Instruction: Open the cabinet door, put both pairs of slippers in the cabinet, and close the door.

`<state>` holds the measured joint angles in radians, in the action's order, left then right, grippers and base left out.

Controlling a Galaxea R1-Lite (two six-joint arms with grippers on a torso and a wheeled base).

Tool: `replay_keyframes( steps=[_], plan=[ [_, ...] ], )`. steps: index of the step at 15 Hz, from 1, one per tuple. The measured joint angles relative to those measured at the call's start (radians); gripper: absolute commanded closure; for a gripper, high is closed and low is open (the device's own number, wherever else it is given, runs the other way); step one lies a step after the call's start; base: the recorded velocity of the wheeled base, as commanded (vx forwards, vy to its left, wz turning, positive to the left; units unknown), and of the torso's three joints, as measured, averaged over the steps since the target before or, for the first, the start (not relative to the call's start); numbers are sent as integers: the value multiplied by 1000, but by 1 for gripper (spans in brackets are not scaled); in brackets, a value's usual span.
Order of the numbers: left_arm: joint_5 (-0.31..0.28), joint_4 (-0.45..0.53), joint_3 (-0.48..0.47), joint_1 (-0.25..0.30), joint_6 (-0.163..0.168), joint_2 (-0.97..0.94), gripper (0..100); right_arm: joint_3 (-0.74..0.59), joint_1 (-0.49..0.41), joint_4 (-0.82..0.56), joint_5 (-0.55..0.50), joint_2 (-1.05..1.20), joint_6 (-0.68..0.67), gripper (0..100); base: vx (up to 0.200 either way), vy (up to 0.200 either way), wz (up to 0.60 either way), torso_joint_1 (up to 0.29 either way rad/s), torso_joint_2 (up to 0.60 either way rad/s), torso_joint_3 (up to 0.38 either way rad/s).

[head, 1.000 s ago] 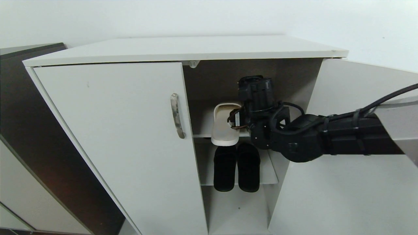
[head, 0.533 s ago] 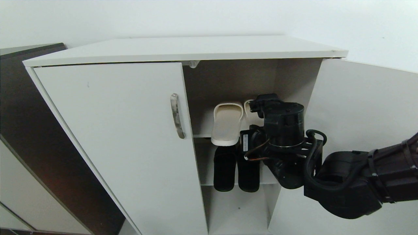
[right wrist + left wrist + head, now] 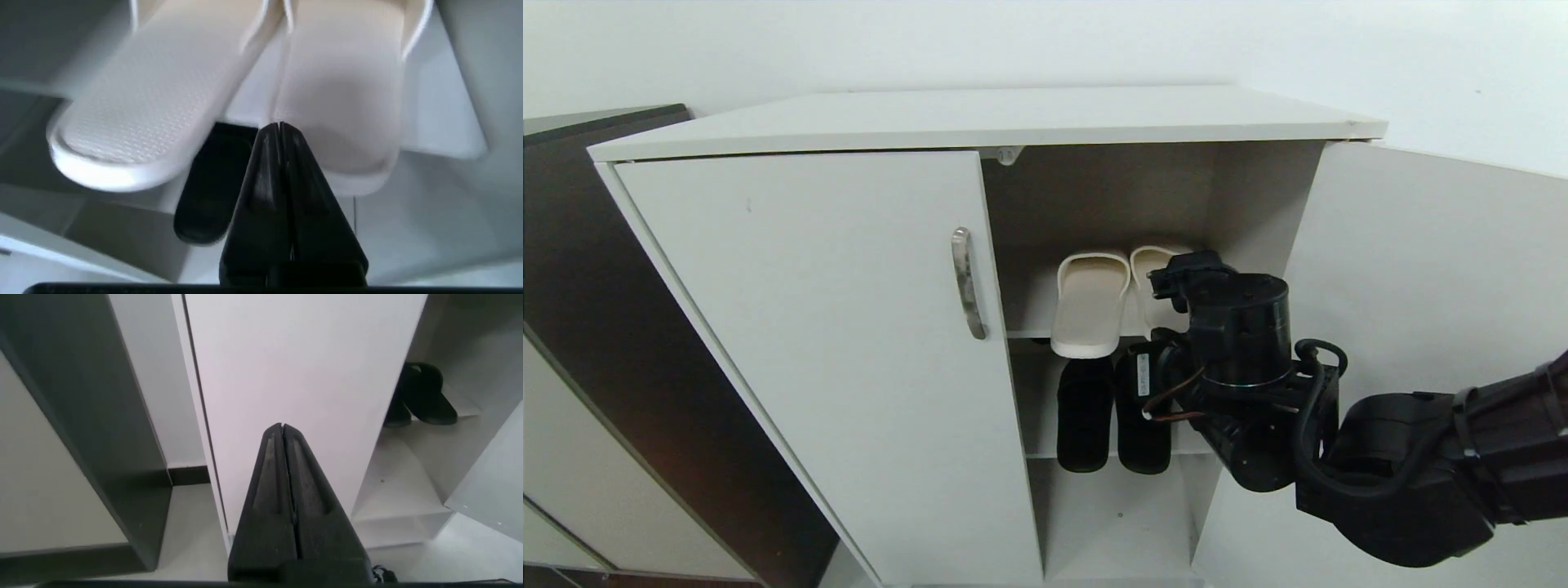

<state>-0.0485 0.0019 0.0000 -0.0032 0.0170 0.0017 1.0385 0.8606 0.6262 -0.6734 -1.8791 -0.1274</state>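
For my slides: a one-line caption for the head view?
Cabinet, one door open: white slippers shelved above black slippers, right gripper at the white pair's heels.

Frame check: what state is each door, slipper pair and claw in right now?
Right door: open.
Left door: shut.
White slippers: side by side on the upper shelf.
Black slippers: side by side on the shelf below.
Right claw: shut, empty, in front of the white slippers.
Left claw: shut, empty.

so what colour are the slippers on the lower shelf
Black. The lower-shelf slippers show best in the head view, under the cream pair.
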Motion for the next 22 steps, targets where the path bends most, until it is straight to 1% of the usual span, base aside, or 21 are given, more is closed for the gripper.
replay_keyframes(
  steps=[4, 7, 9, 13, 15, 18, 22],
  plan=[
    [0, 0, 0, 0, 0, 0, 100, -11, 3, 7, 5, 2, -1, 100, -200, 0, 0, 1, -1, 1],
    [-1, 0, 0, 0, 0, 0, 100, -40, 3, 81, 9, 4, 17, 100, -200, 0, 0, 9, -1, 6],
    [-1, -1, 0, 0, 0, 0, 100, -62, -1, 84, 9, 5, 24, 100, -200, 0, 0, 2, 2, 5],
    [-1, -1, 0, 0, 0, 0, 100, -76, -10, 86, 32, 6, 28, 100, -200, 0, 0, 5, 1, 4],
    [-1, 0, 0, 0, 0, 0, 100, -89, -11, 108, 66, 7, 36, 100, -200, 0, 0, 2, 0, 2],
    [-1, 0, 0, 0, 0, 0, 100, -108, -23, 143, 70, 7, 69, 100, -200, 0, 0, 1, 2, 2],
    [0, -1, 0, 0, 1, 0, 100, -121, -27, 149, 70, 10, 71, 100, 0, 0, 0, 0, 0, 0]
  ],
)
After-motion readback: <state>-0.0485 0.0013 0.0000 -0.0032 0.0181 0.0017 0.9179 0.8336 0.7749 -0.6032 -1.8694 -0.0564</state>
